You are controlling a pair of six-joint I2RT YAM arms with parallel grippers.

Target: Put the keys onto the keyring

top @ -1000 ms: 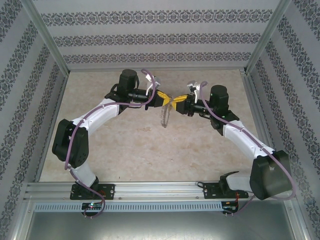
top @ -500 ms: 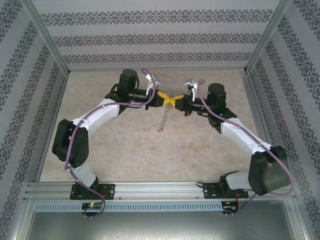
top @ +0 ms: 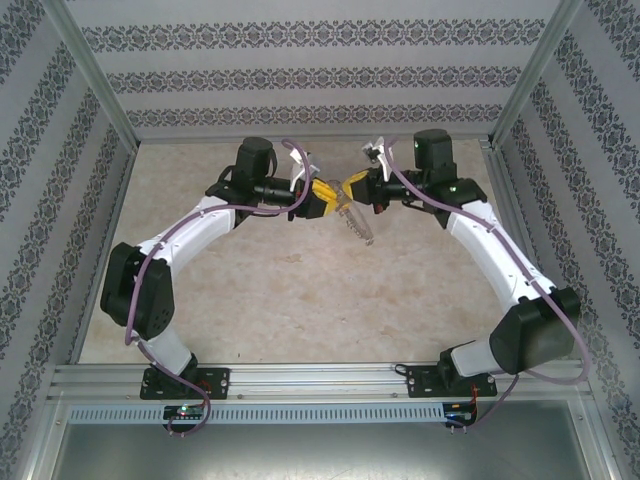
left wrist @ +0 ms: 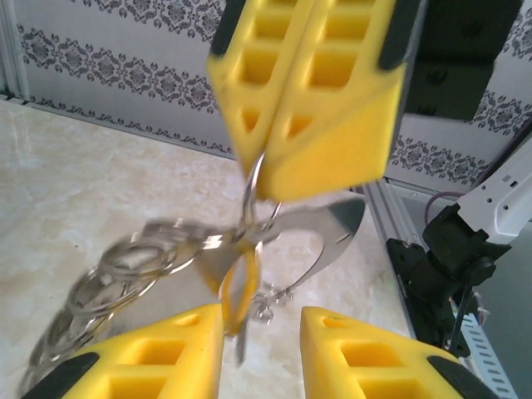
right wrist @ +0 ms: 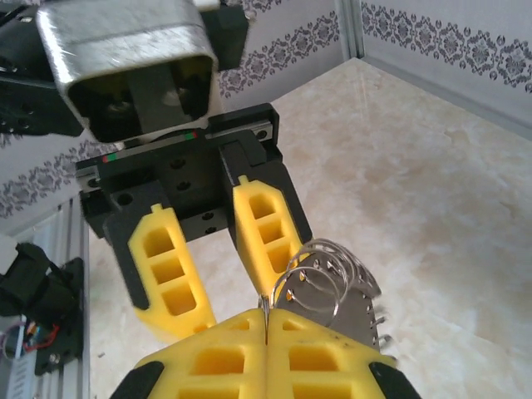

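Note:
The keyring [right wrist: 322,268], a bunch of thin grey wire hoops with a holed metal plate [right wrist: 359,306], hangs above the table [top: 280,290]. My right gripper [right wrist: 266,326] is shut on one thin hoop wire. In the left wrist view the right gripper [left wrist: 268,181] pinches that wire from above, with the blurred hoops [left wrist: 125,264] to the left. A small yellow-gold key [left wrist: 236,287] with a pale silvery end dangles beside the inner face of one left finger. My left gripper [left wrist: 262,322] stands open, facing the right one. From above, left gripper [top: 328,197] and right gripper [top: 350,186] nearly touch over the keyring [top: 358,222].
Patterned walls [top: 320,75] and aluminium posts [top: 95,80] enclose the marble-look table. A metal rail [top: 320,380] runs along the near edge by the arm bases. The right arm's base and cables [left wrist: 449,266] sit at the table's near edge, on the right.
The right gripper closed on the keyring and moved toward the back wall. The left gripper then opened. The hanging bunch swung from down-left to down-right.

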